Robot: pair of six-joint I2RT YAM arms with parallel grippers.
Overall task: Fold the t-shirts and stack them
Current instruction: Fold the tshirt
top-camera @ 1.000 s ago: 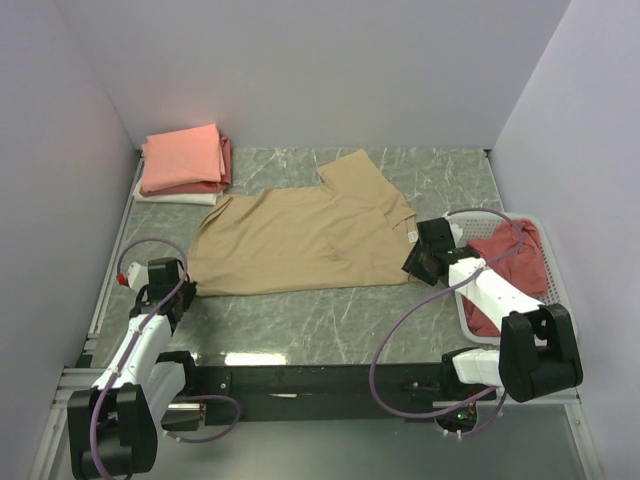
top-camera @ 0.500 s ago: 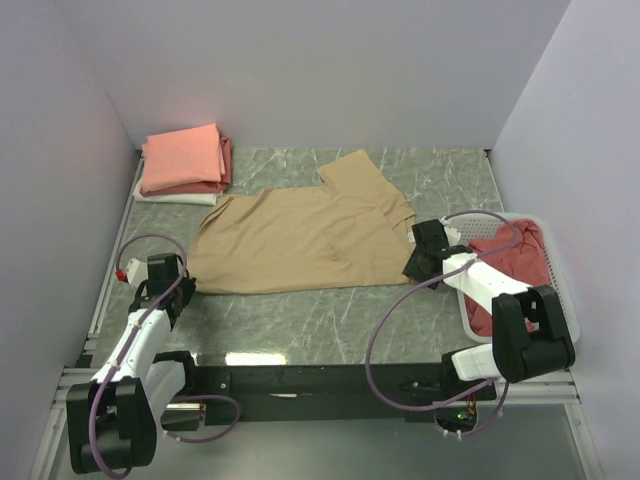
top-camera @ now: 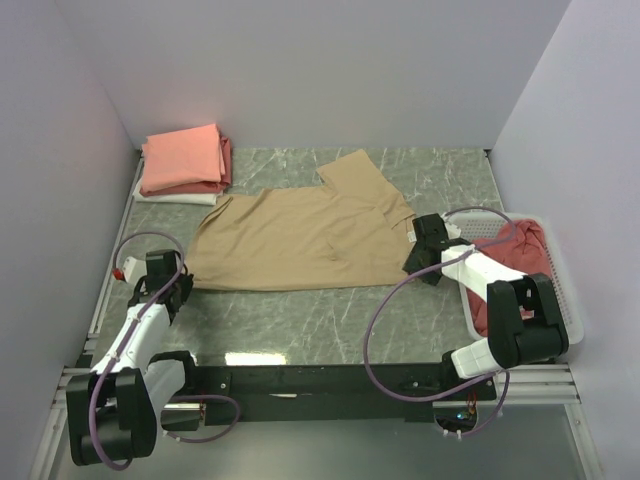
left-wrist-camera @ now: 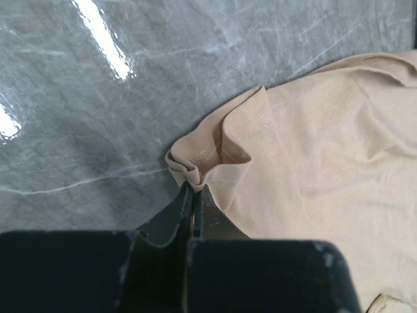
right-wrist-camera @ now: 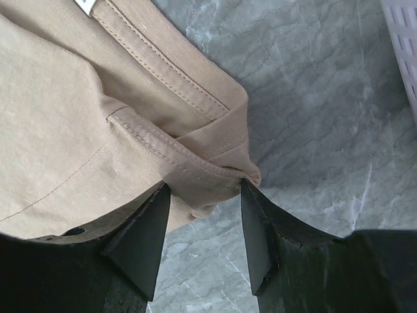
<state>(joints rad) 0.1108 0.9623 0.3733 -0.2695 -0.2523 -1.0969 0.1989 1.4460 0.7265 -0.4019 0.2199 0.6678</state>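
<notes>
A tan t-shirt (top-camera: 300, 240) lies spread on the marble table, its neck label (top-camera: 411, 233) at the right. My left gripper (top-camera: 180, 283) is shut on the shirt's lower left hem corner; in the left wrist view the pinched hem (left-wrist-camera: 195, 171) bunches at the closed tips (left-wrist-camera: 193, 190). My right gripper (top-camera: 418, 262) is open at the shirt's right edge. In the right wrist view its fingertips (right-wrist-camera: 205, 195) straddle a bunched fold (right-wrist-camera: 208, 173) of the tan shirt, just below the label (right-wrist-camera: 85, 5). A dusty red t-shirt (top-camera: 520, 262) lies crumpled in the basket.
Folded shirts are stacked at the back left: salmon-pink (top-camera: 182, 158) on top, red (top-camera: 226, 160) under it, white (top-camera: 170, 197) at the bottom. The white slatted basket (top-camera: 567, 283) stands at the right edge, close to my right arm. Walls enclose three sides.
My right gripper has slid in toward the tan shirt's right corner and its jaws have spread wider. The left gripper keeps its hold on the hem and has barely shifted.
</notes>
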